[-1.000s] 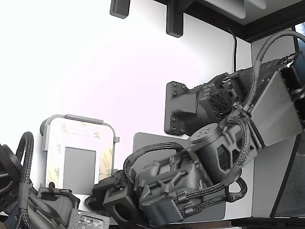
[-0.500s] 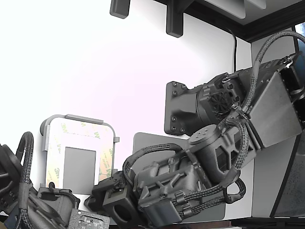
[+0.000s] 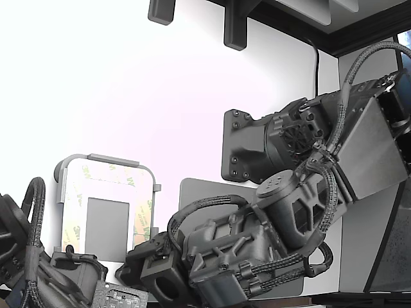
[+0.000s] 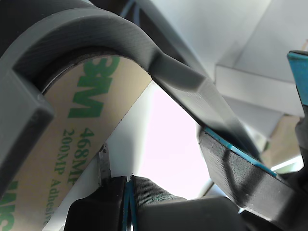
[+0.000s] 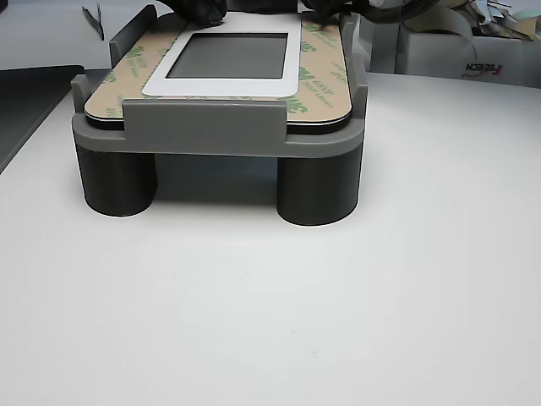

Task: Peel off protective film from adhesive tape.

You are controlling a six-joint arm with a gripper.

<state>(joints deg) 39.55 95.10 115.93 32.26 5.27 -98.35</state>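
The adhesive tape [image 3: 106, 176] forms a frame around a small grey rectangle [image 3: 107, 228] in a light-grey tray [image 3: 106, 158]. The protective film [image 4: 72, 144], tan with green 3M print, still covers the strips and lies flat under the tray rim [image 4: 120, 43]. The other view shows the film [image 5: 317, 76] flat on the raised tray [image 5: 203, 127]. My gripper [image 4: 166, 159] sits at the film's edge by a tray corner. Its blue-edged fingers [image 4: 240, 163] are pressed close together. In the exterior view the arm's wrist [image 3: 160, 276] hides the fingertips at the tray's lower right corner.
A dark-grey rounded mat [image 3: 199, 192] lies to the exterior view's right of the tray, partly under my arm. A second arm [image 3: 26, 256] sits at the lower left. A dark mount block [image 3: 241, 144] stands behind. White boxes [image 5: 473, 51] stand beyond the tray.
My arm has shifted slightly downward in the exterior view, staying at the tray's lower right corner. The film and tray have not moved.
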